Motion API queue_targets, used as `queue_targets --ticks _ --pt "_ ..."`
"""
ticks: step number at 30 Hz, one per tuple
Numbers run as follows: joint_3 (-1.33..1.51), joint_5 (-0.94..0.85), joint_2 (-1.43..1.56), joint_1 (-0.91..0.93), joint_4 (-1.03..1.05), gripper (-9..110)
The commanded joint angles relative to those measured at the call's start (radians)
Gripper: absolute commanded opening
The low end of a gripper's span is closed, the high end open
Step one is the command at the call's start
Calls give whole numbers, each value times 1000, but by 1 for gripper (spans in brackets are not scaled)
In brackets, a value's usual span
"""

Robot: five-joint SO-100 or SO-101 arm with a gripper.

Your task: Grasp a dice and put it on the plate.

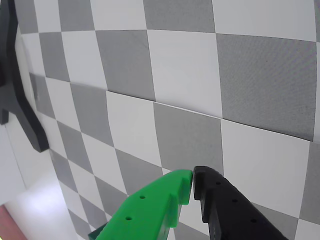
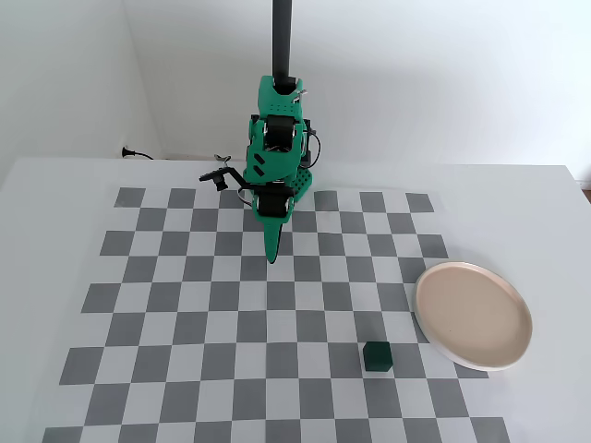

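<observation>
Looking through the wrist view, mostly checkerboard mat (image 1: 185, 70) and the end effector (image 1: 193, 181) show; its green and black fingertips meet with nothing between them, and a corner of the dice shows at the bottom left. A dark bracket at the left edge is cut off. In the fixed view, the green arm (image 2: 275, 166) stands at the mat's far side, end effector (image 2: 272, 257) pointing down over the squares, its jaws too small to read there. Bare squares lie between it and the dice (image 2: 377, 356), which sits near the mat's front. Just right of the dice, apart from it, the plate (image 2: 473, 316) overhangs the mat's right edge onto the white bench (image 2: 55, 185).
</observation>
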Motion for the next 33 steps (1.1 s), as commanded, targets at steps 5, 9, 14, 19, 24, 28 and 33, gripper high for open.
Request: queue_targets --ticks 5,9,14,19,24,28,33 --pt "-15 -103 15 -48 -38 -4" --pt "-15 -103 15 -48 -38 -4" --pt "-15 -109 15 -49 -43 -4" --pt "-15 -206 17 -44 -112 -4" --pt "-25 -305 17 -43 -129 -4" --pt "-44 -463 15 -51 -100 -4" --pt "-41 -618 15 -46 -83 -4"
